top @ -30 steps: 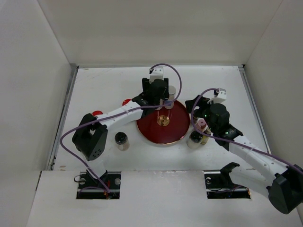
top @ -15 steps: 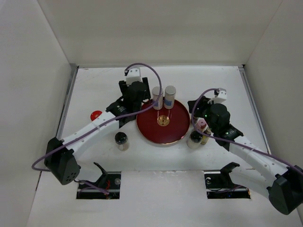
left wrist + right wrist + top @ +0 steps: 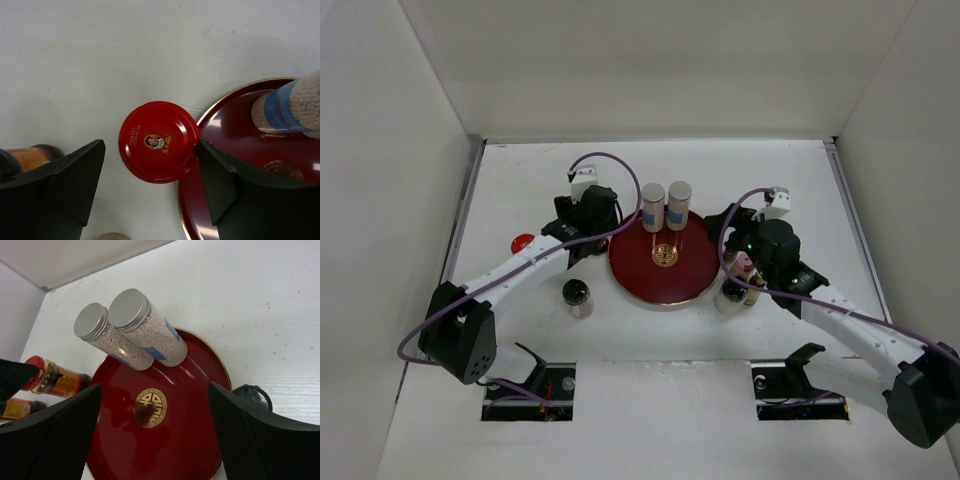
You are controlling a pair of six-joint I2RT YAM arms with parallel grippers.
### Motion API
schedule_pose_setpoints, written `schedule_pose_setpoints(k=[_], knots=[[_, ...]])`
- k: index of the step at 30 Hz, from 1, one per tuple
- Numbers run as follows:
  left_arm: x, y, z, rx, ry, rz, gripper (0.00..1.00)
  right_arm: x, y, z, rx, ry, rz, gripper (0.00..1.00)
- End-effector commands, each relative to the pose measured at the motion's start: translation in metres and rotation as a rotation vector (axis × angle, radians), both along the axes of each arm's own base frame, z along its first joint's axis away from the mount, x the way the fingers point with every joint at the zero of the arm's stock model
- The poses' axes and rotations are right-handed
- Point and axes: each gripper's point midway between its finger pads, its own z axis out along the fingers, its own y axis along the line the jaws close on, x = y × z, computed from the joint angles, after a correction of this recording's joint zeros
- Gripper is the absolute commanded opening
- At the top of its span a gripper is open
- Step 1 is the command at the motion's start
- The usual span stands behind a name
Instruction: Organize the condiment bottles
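Left wrist shows red-capped jar [image 3: 159, 141] inside spread left end effector [image 3: 151, 146], hidden overhead.

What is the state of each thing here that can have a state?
left claw: open, astride the red-capped jar.
right claw: open, empty.
red-capped jar: upright, capped, on the table.
silver-capped jars: both upright, capped, on the tray's far edge.
black-capped jar: upright, capped, on the table.
second red-capped jar: capped, on the table.
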Motion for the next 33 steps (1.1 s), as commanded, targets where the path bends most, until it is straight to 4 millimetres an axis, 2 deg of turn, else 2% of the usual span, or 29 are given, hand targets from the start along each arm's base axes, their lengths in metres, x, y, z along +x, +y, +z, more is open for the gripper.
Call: schedule_pose_setpoints(k=[1,10,12,15,20,28,33], knots=[[0.004,-0.01,-0.007,-0.051,0.008,-0.019,0.73,0.004,0.011,0.025,0.034,-0.071,0.029,0.9],[0.008,-0.005,-0.03,-0.033,0.037,0.002,0.71,0.003,0.015,0.025,0.027,-0.072,0.043,0.91],[0.009,-0.005,-0.031,-0.03,0.04,0.003,0.62,0.003,0.015,0.025,0.027,-0.071,0.043,0.91],[0.008,-0.006,-0.02,-0.029,0.006,0.006,0.49,0.003,0.017,0.023,0.023,-0.068,0.047,0.91],[0.004,-0.004,0.003,0.022,-0.049,0.009,0.37,0.004,0.02,0.021,0.017,-0.06,0.054,0.91],[-0.006,-0.001,0.017,0.015,-0.085,0.011,0.31,0.004,0.02,0.022,0.017,-0.064,0.054,0.91],[-0.006,0.001,0.04,-0.002,-0.131,0.012,0.3,0.003,0.02,0.022,0.016,-0.064,0.056,0.92]])
